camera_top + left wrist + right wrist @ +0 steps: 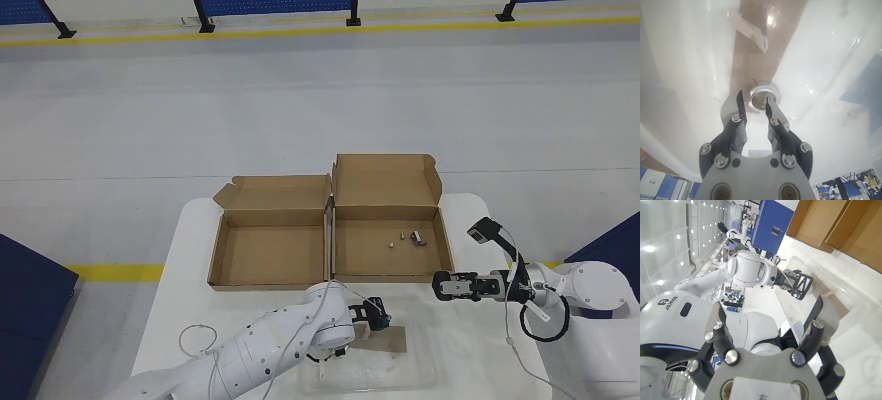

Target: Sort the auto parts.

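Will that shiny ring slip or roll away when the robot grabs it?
Probably slippery: the metal ring looks smooth and polished, so the left pincer may need a firm squeeze. It lies flat on brown cardboard, so rolling seems unlikely unless tipped. Being metal, it is likely stiff and heavyish.

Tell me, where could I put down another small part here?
The left box is bare inside. The right box is free on the robot's side of its few parts. Crowded: the tray, where the left gripper straddles the ring.
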Controlling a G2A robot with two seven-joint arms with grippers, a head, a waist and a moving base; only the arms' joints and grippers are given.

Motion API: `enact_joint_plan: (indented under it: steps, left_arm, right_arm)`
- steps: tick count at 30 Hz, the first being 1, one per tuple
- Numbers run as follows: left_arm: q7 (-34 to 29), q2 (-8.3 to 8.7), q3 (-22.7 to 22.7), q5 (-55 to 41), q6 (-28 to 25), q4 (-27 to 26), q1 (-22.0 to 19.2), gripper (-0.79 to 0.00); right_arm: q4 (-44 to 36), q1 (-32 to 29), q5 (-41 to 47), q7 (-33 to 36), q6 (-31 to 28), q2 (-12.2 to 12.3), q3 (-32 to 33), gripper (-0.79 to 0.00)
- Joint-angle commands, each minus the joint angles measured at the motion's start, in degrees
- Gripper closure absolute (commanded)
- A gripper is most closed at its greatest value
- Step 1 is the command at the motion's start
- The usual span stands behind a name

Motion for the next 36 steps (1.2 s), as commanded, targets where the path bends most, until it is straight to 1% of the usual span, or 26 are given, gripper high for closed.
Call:
enact_joint_plan:
  steps: [1, 5, 14, 24, 31, 36]
  left_arm:
    - [-0.2, -0.17, 0.0, -0.2, -0.2, 0.3, 0.0, -0.222]
    - [-0.8, -0.63, 0.2, -0.8, -1.1, 1.2, 0.0, -0.249]
    - [-0.9, -1.42, 0.2, -2.3, -2.7, 2.5, 0.0, -0.283]
    - [-0.1, -1.68, -0.1, 0.1, -1.3, 2.4, 0.4, -0.280]
    - [-0.5, -1.87, -0.2, 0.3, -1.7, 2.7, 0.9, -0.286]
    - [-0.3, -2.05, -0.4, 0.5, -2.0, 3.1, 1.0, -0.277]
  right_arm:
    - [0.0, 0.0, 0.0, 0.0, 0.0, 0.0, 0.0, -0.785]
    - [0.0, 0.0, 0.0, 0.0, 0.0, 0.0, 0.0, -0.785]
    - [0.0, 0.0, 0.0, 0.0, 0.0, 0.0, 0.0, -0.785]
    - [0.0, 0.0, 0.0, 0.0, 0.0, 0.0, 0.0, -0.785]
    - [0.0, 0.0, 0.0, 0.0, 0.0, 0.0, 0.0, -0.785]
    - [0.0, 0.0, 0.0, 0.0, 0.0, 0.0, 0.0, -0.785]
